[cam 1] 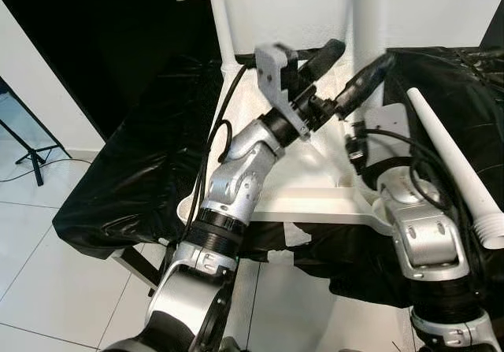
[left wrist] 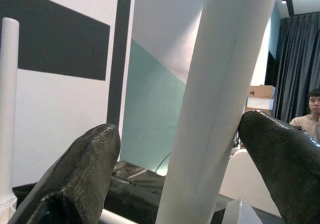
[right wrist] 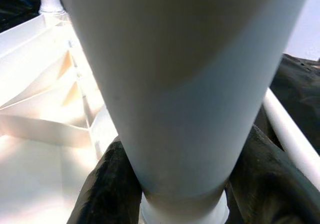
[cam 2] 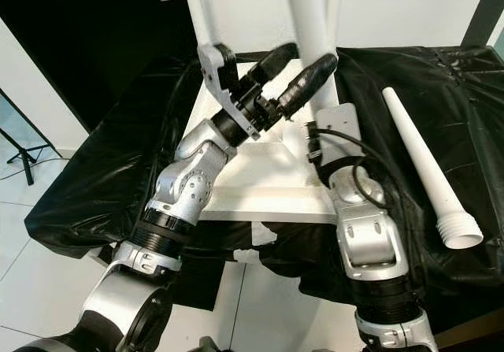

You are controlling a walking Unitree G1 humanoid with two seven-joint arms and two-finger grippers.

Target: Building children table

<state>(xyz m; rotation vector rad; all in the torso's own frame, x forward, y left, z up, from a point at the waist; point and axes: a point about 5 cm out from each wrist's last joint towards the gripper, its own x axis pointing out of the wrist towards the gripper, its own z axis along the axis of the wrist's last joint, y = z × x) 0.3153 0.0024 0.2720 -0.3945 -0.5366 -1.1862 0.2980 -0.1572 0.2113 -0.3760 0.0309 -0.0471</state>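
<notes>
My right gripper (cam 2: 315, 124) clamps the upright table leg (cam 2: 309, 13); my left gripper (cam 2: 295, 64) straddles it, fingers spread. Uneven twisting could cross-thread it in the tabletop (cam 2: 260, 187).

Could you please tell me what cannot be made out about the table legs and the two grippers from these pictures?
- Upright leg: its top is cut off by the upper edge in both eye views.
- Its seating in the tabletop: hidden behind the right gripper in the eye views, and by the leg itself in the right wrist view.
- Left jaws: the left wrist view leaves contact with the leg uncertain.
- Second upright leg: top visible in the left wrist view.
- Loose leg: fully visible.
</notes>
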